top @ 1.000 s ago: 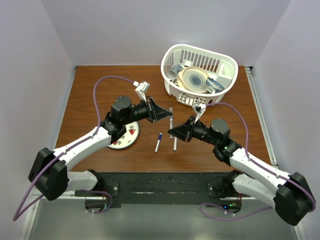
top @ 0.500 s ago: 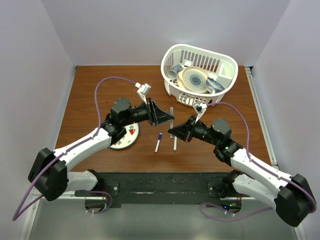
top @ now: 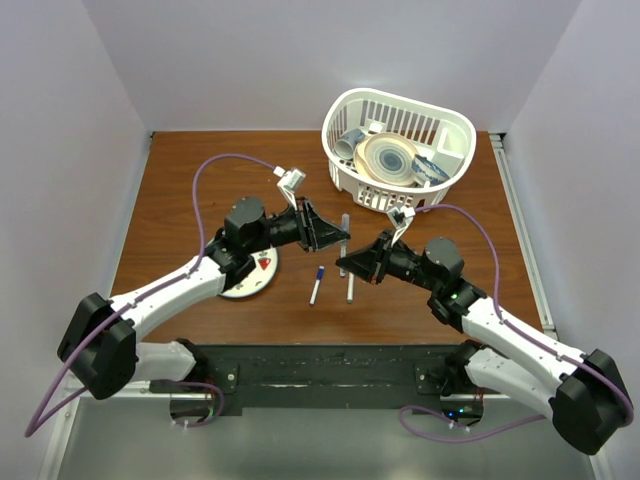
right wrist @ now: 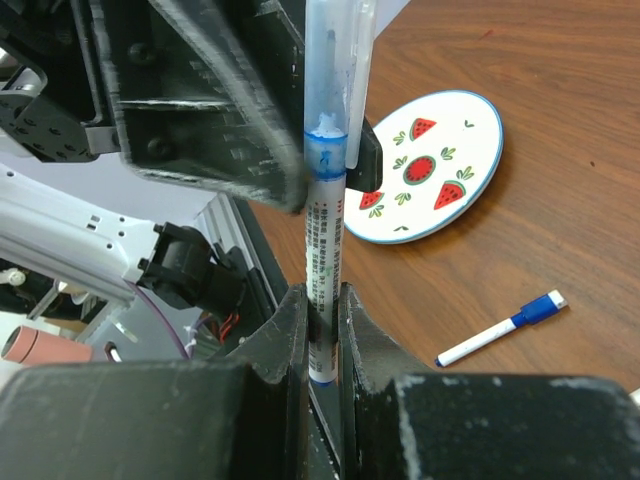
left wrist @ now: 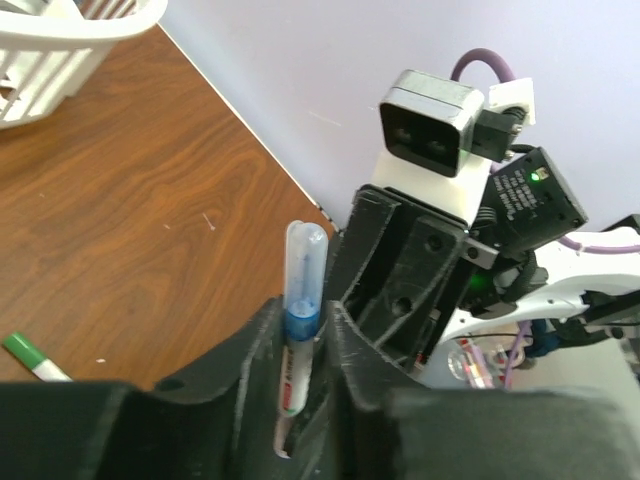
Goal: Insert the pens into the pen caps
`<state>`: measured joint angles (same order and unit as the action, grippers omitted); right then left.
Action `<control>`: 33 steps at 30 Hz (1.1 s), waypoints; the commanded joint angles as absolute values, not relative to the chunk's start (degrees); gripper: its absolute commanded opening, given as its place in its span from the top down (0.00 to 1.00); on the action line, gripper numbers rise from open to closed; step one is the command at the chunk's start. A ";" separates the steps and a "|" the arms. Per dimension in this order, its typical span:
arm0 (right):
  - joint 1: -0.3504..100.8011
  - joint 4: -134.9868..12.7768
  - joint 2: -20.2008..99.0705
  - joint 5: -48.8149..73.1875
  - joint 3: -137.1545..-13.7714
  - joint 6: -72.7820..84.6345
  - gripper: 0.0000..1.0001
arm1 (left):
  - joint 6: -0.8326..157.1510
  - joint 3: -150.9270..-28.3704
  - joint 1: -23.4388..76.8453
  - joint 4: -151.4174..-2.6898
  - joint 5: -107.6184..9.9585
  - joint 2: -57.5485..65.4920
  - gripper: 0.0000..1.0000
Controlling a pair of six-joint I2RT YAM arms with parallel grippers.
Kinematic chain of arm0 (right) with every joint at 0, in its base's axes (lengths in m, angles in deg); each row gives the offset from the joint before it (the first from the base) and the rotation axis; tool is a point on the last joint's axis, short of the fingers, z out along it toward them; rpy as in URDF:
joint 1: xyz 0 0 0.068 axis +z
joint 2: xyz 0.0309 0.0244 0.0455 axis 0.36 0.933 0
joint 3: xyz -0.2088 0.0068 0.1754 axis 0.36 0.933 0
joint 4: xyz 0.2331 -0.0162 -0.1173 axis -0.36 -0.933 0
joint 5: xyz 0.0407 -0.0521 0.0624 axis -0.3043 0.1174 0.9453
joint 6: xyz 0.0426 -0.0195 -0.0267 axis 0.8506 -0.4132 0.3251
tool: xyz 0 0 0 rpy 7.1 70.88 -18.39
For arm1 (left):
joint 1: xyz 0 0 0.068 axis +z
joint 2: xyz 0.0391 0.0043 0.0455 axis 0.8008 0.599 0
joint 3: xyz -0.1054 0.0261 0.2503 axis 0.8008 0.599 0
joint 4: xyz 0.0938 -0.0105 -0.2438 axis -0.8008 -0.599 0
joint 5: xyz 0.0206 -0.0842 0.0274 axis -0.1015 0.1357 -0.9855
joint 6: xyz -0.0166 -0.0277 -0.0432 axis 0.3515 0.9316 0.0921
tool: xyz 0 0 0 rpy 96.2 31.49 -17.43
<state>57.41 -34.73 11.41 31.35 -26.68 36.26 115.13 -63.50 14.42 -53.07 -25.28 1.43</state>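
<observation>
Now both tools are at one pen (right wrist: 325, 235), held above the middle of the bench (top: 200, 190): right gripper (right wrist: 320, 300) clenched on the barrel, left gripper (left wrist: 302, 315) still closing on the cap (left wrist: 305, 250). If the two pull off axis, the cap may jam crooked or slip out. The jaws hide the joint, so I cannot tell if it is fully seated.

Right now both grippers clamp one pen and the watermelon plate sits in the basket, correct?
No: the watermelon plate lies on the table, outside the basket, per the right wrist view. Only the right gripper clamps the pen; the left gripper is still closing.
</observation>
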 commanded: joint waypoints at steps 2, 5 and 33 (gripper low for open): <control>57.31 -32.56 10.91 30.12 -29.01 36.73 1.00 | 115.01 -63.36 12.69 -49.98 -23.17 1.25 0.87; 57.40 -33.09 10.82 29.68 -29.01 36.73 1.00 | 115.09 -63.53 12.42 -49.54 -22.73 1.16 1.00; 57.31 -19.73 13.29 38.82 -27.16 43.85 1.00 | 116.94 -62.92 12.33 -44.09 -22.90 -2.53 0.61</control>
